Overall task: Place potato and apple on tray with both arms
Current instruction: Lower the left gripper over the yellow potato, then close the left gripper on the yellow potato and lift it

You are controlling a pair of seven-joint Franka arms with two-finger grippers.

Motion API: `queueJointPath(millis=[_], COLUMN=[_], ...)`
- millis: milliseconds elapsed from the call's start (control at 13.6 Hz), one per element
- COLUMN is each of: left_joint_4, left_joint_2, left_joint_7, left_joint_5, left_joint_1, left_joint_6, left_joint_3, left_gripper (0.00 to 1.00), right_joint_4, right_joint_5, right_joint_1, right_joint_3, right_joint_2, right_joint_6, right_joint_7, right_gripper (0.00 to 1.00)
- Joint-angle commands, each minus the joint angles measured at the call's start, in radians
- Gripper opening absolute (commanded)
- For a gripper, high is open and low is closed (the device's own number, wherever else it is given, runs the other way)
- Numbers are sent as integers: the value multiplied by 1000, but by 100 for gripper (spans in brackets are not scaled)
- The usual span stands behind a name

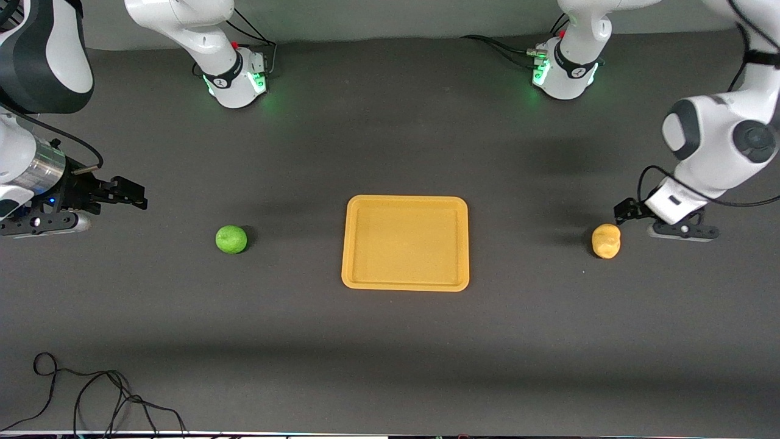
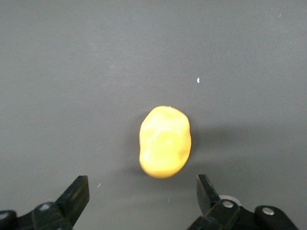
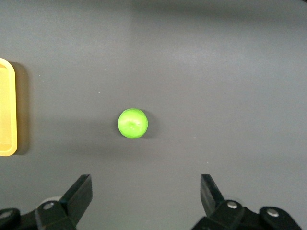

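Note:
The orange-yellow tray (image 1: 405,244) lies empty at the table's middle. The green apple (image 1: 231,239) rests on the table beside it, toward the right arm's end. The yellow-tan potato (image 1: 606,240) rests toward the left arm's end. My left gripper (image 1: 623,211) hovers open over the table just by the potato. In the left wrist view the potato (image 2: 165,142) lies just ahead of the open gripper (image 2: 142,189). My right gripper (image 1: 135,197) hovers open, well short of the apple. In the right wrist view the apple (image 3: 133,123) lies ahead of the open gripper (image 3: 146,189), with the tray's edge (image 3: 5,108) at the side.
The two arm bases (image 1: 237,76) (image 1: 563,73) stand along the table's edge farthest from the front camera. A loose black cable (image 1: 91,396) lies at the near edge toward the right arm's end. The tabletop is dark grey.

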Motion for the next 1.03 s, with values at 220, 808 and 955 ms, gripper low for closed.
queueJointPath(millis=[220, 808, 955], left_joint_4=[12, 12, 18], left_joint_2=[196, 209, 180], left_joint_7=[11, -15, -14], left_joint_5=[8, 7, 7], left_joint_1=[-27, -39, -36], left_joint_6=[245, 202, 175], left_joint_3=[1, 1, 1], left_gripper=[100, 42, 36], right_joint_4=[-3, -5, -5], right_joint_5=[7, 7, 7], right_joint_1=[6, 6, 6], right_joint_3=[-3, -3, -3], right_joint_2=[10, 18, 17], right_joint_6=[19, 19, 18], right_joint_7=[24, 24, 22], right_gripper=[100, 100, 100])
